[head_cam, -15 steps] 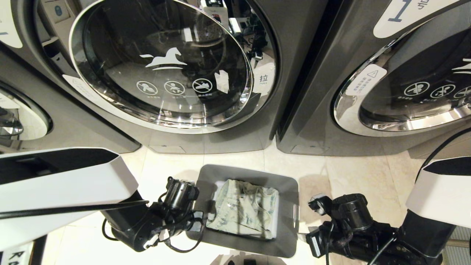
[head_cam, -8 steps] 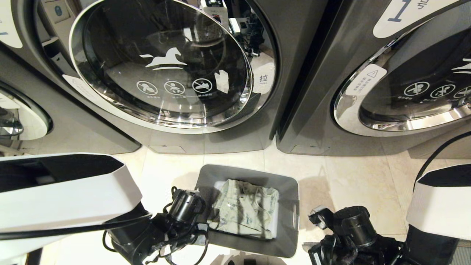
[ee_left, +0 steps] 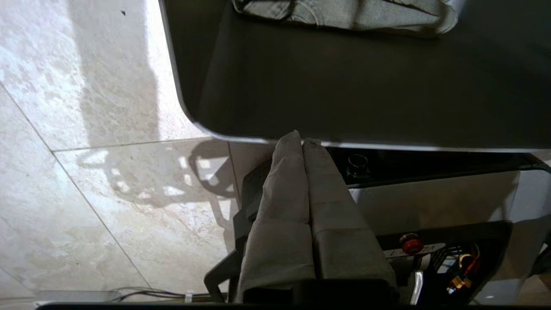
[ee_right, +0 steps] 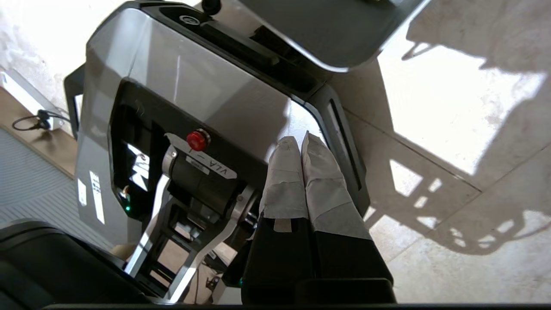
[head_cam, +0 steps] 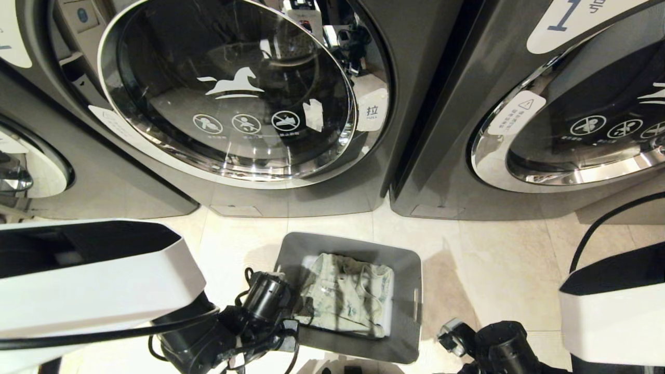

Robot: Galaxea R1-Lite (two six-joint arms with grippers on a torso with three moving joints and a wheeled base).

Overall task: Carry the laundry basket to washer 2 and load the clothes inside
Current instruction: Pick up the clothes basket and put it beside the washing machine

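The grey laundry basket point(head_cam: 343, 244) stands on the tiled floor in front of washer 2 point(head_cam: 234, 104), the dark grey machine with a horse mark on its round glass door. The pale green-grey clothes point(head_cam: 345, 298) lie folded inside the basket. My left gripper point(ee_left: 301, 138) is shut and empty, its tips against the rim at the basket's point(ee_left: 344, 86) near-left corner. My right gripper point(ee_right: 301, 138) is shut and empty too, hanging over my own base, apart from the basket's point(ee_right: 327, 34) near-right corner. In the head view the right wrist point(head_cam: 501, 345) shows only in part.
The alike machine labelled 1 point(head_cam: 519, 130) stands to the right of washer 2, and part of a third machine point(head_cam: 31, 166) shows at the far left. My grey base point(ee_right: 181, 82) with a red button point(ee_right: 197, 140) sits just by the basket's near side. Pale floor tiles point(head_cam: 499, 254) lie right of the basket.
My left arm has slid along the basket's left side toward its near corner. My right arm has drawn back from the basket's right side toward the bottom of the view. The basket has stayed put.
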